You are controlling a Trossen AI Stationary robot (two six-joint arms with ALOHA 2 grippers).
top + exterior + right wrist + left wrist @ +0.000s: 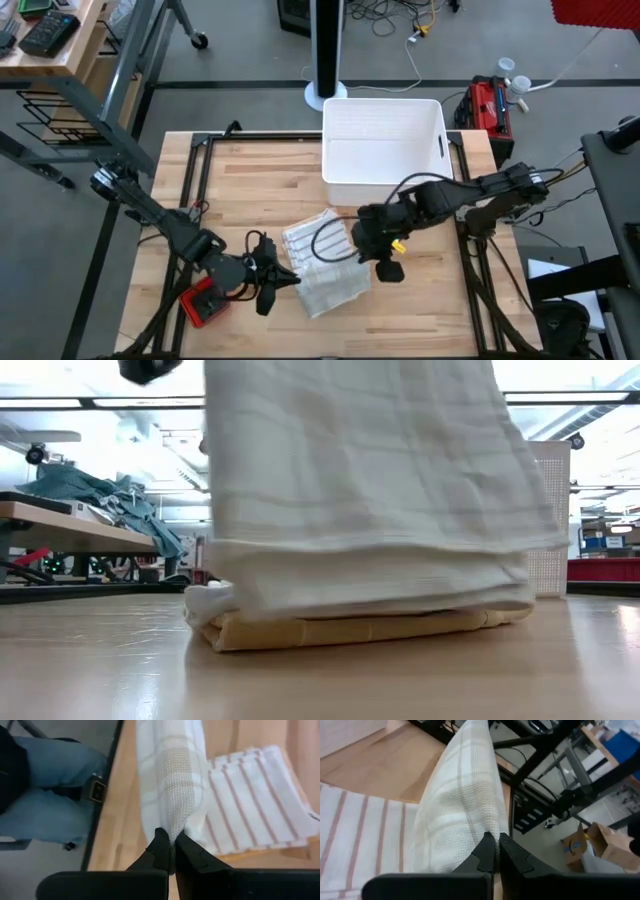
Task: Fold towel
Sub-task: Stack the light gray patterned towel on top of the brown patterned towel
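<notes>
Gripping one white checked cloth towel (462,815), our left gripper (495,842) and right gripper (170,845) lift it beside the white plastic bin (384,150).

I work in a robotics lab or workshop. My wooden table (260,180) sits in a black metal frame on a bare grey concrete floor (250,60). Beyond my right gripper (385,258) stands a white plastic bin (385,140), with loose cables (400,20) and a red toolbox (488,105) on the floor past it. Far beyond my left gripper (268,285) is a workbench (50,45) carrying equipment. The low view shows shelving, stacked gear and ceiling strip lights (60,435).
</notes>
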